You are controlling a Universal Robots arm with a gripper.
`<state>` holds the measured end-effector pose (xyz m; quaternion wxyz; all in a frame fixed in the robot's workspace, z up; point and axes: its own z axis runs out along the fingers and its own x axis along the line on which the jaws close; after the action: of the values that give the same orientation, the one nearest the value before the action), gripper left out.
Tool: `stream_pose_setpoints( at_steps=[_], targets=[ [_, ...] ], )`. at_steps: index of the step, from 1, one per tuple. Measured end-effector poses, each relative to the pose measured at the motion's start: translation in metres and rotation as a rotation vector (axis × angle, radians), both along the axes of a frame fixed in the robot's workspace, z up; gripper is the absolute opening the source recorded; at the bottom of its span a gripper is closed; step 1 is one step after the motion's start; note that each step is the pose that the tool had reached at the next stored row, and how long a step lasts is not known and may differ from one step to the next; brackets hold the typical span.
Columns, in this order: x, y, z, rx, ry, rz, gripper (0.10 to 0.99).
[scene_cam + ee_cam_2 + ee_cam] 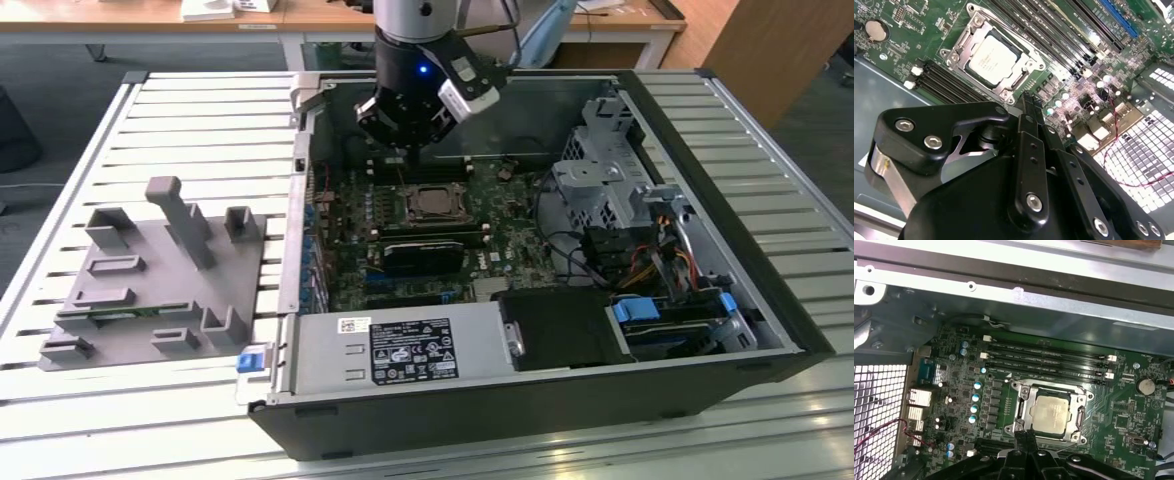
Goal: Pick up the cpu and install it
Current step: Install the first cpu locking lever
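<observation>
On the slatted worktop, at the exterior view's left, a grey plastic tray with upright posts lies beside an open computer case. Farther right, inside the case, the green motherboard lies flat, with the cpu already seated in its metal-framed socket, silvery top facing up. The robot arm reaches down over the case's far side, and its end effector hangs just above the board beside the socket, holding nothing. In both wrist views the two black fingers are pressed together, their tips near the socket's edge and apart from the chip. The first wrist view shows the chip square within the frame, memory slots alongside it. A silver-grey power-supply box fills the case's near corner.
</observation>
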<state>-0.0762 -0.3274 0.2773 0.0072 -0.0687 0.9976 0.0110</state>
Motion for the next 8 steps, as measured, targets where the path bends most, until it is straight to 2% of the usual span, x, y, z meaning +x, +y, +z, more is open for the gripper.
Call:
stream_pose_setpoints(
  at_steps=[8],
  targets=[
    [-0.0068, 0.0, -0.0004, 0.0, 0.0001, 0.0, 0.106]
  ],
)
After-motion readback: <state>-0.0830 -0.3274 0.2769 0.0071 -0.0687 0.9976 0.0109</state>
